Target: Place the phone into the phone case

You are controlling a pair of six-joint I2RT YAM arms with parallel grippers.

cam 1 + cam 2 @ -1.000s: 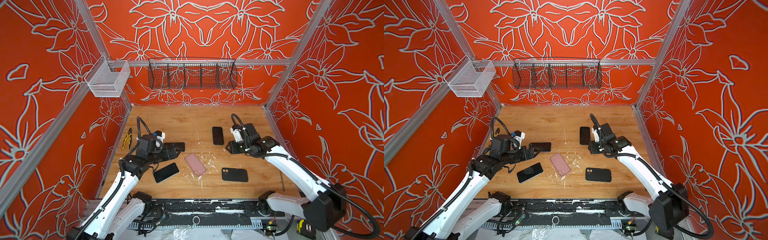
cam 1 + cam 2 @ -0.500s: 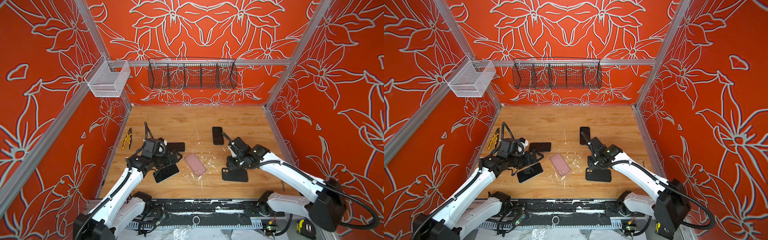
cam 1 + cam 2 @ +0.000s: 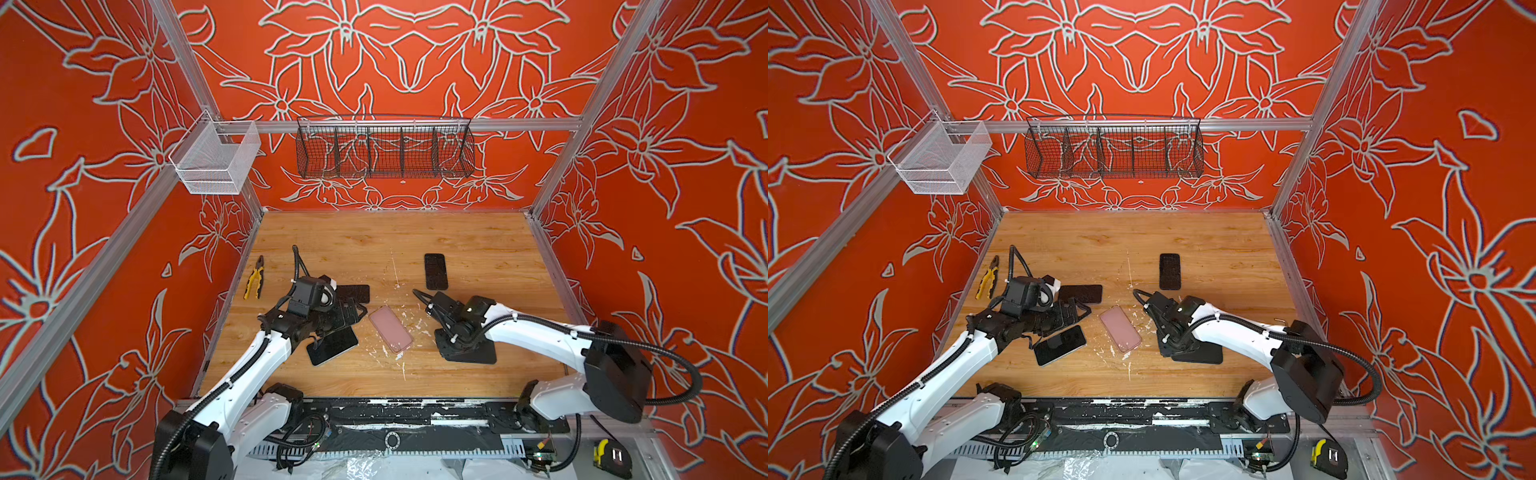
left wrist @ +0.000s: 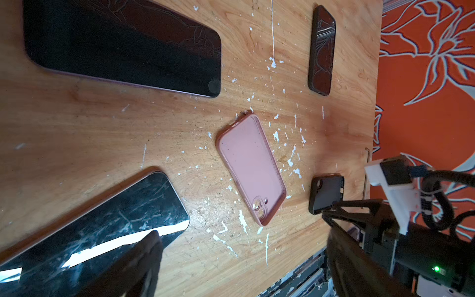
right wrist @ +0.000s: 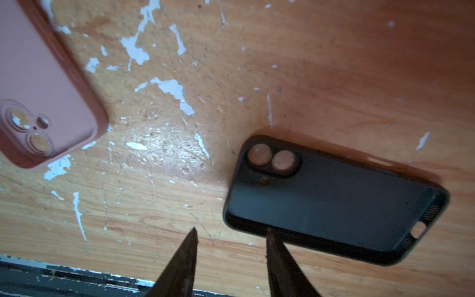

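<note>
Wood tabletop [image 3: 415, 237], white flecks all over the middle. Pink case [image 3: 390, 329] lies flat and empty at centre, long axis roughly 11-to-5.

Left gripper [image 3: 352, 314]: jaws spread wide, nothing between them. It hangs low over the 12 o'clock end of the scratched phone [image 3: 334, 347]. That phone lies flat, screen up, at about 8 o'clock from the pink case, near it but not touching. In the left wrist view one finger [image 4: 144, 264] overlaps the phone's corner. Can't tell if it's touching.

Right gripper [image 5: 231, 230]: jaws part open, gripping nothing. Its tips are down at the black case [image 5: 334, 205], on the long edge by the camera-cutout corner. One fingertip [image 5: 273, 246] overlaps the rim; touching or just above, can't tell. The other tip is over bare wood, so that corner of the rim sits between them, not pinched. The black case lies flat and empty at about 4 o'clock from the pink case, well apart from the scratched phone. Wood shows through its lens holes. In both top views the gripper body covers much of it.

Phone is not in any case yet.

Other items:
- Second phone [image 4: 123, 43], screen up, at 10 o'clock from the pink case, partly hidden by the left wrist in the top views.
- Black-rimmed phone [image 3: 435, 271] at 1 o'clock, on its own.
- Yellow-handled pliers [image 3: 253, 277] near the table's 9 o'clock edge.
- Black wire basket [image 3: 384, 147] on the 12 o'clock wall rail, white mesh basket [image 3: 214, 160] at 10 o'clock.
- Yellow tape measure [image 3: 606, 455] off the table at 5 o'clock.
</note>
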